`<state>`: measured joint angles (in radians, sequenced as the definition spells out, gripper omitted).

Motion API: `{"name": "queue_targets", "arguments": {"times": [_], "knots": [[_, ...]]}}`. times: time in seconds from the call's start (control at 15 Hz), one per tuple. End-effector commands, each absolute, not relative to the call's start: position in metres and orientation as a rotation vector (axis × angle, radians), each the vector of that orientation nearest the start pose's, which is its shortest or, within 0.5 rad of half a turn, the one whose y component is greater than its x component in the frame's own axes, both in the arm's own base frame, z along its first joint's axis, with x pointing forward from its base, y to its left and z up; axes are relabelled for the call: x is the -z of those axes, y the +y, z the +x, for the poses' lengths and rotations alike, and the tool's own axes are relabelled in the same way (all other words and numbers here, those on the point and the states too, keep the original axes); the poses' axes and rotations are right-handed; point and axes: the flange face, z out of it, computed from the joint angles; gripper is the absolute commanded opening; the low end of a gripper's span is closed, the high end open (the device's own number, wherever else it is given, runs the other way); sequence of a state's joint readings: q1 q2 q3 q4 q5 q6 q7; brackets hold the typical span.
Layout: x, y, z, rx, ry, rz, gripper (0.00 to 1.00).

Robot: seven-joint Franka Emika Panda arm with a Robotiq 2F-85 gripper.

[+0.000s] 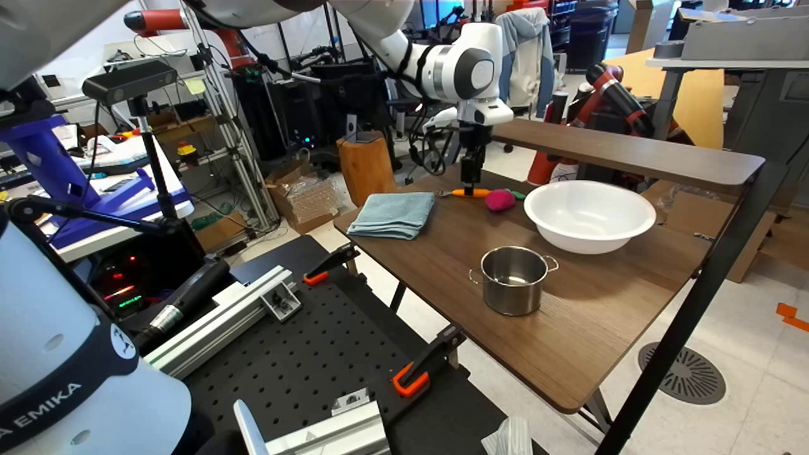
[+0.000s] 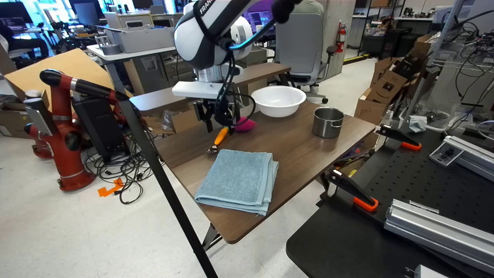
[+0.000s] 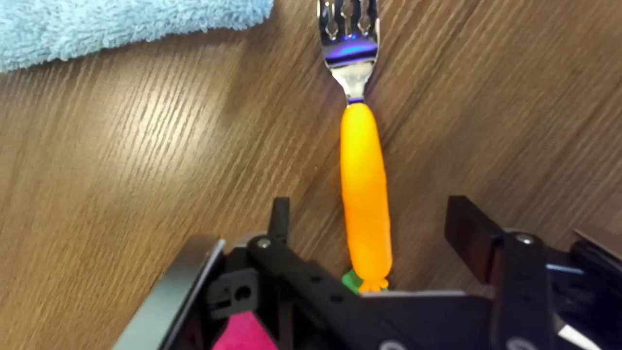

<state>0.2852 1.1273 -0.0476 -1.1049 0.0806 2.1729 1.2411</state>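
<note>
Fingers (image 3: 467, 231), two: on my wrist feed I have them wide apart, flanking one orange-handled fork (image 3: 364, 189); one folded blue towel (image 3: 107, 26) nearby.

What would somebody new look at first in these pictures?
Probably the orange-handled fork, lying on the brown table between the open fingers in the wrist view. Next, perhaps the big white bowl, with a pink thing near it on the table. The folded blue towel, near a table corner, stands out too.

White arm (image 1: 439, 71), black end effector (image 3: 368, 210)
</note>
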Motion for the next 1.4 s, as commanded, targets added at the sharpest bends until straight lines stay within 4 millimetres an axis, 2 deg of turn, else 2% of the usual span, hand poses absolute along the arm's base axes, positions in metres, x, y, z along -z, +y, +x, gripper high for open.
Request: {"name": "queue_targets", "arguments": {"times": [0.0,0.33,0.53,0.8,1.0,1.07,1.13,1.2,1.33], "knots": [[-0.115,0.194,0.736,-0.106,1.561,-2.784,1.00],[-0.137,0.195,0.730,-0.129,1.502,-2.806,1.00],[-0.163,0.193,0.722,-0.108,1.405,-2.832,1.00],[-0.218,0.187,0.704,-0.065,1.262,-2.850,1.00],[-0.273,0.176,0.686,-0.027,1.142,-2.866,1.00],[-0.257,0.184,0.711,-0.037,1.227,-2.855,1.00],[-0.273,0.181,0.704,-0.033,1.199,-2.862,1.00],[-0.280,0.178,0.697,-0.040,1.185,-2.868,1.00],[-0.275,0.177,0.689,-0.050,1.174,-2.875,1.00]]}}
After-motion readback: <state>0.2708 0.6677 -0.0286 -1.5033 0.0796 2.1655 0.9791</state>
